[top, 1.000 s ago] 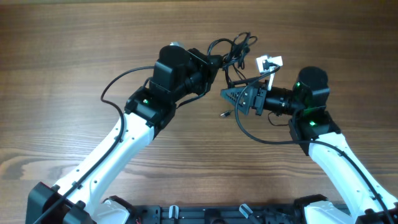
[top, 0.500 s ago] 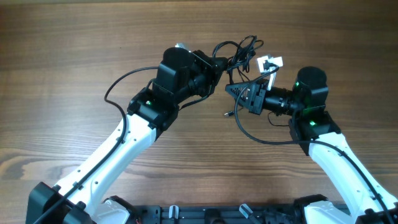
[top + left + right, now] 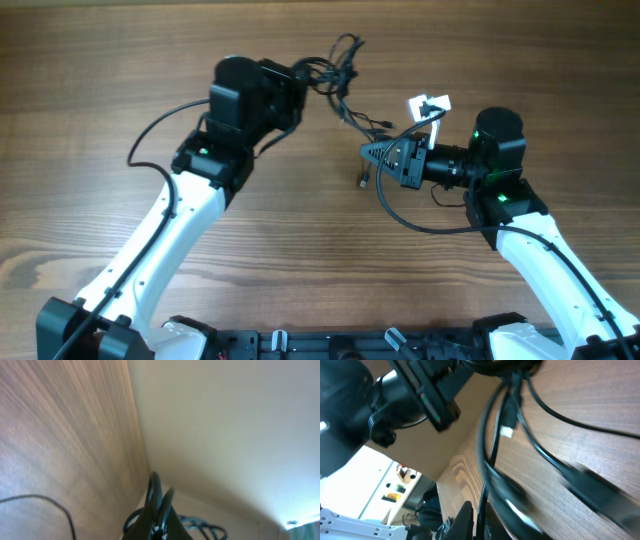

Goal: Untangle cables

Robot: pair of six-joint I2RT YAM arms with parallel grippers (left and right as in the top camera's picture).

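Cables (image 3: 344,62) are hanging bunched in the shut left gripper (image 3: 309,76), the right gripper (image 3: 366,153) pinching one strand tight; pulling apart quickly could be tightening knots.

loose tangle of black cables (image 3: 338,75)

1. Brown wood-grain table (image 3: 100,60) filling the whole overhead view, evenly lit.
2. Plain cream wall (image 3: 225,420) across the right of the left wrist view.
3. Bright, blurred room (image 3: 395,485) at lower left of the right wrist view.
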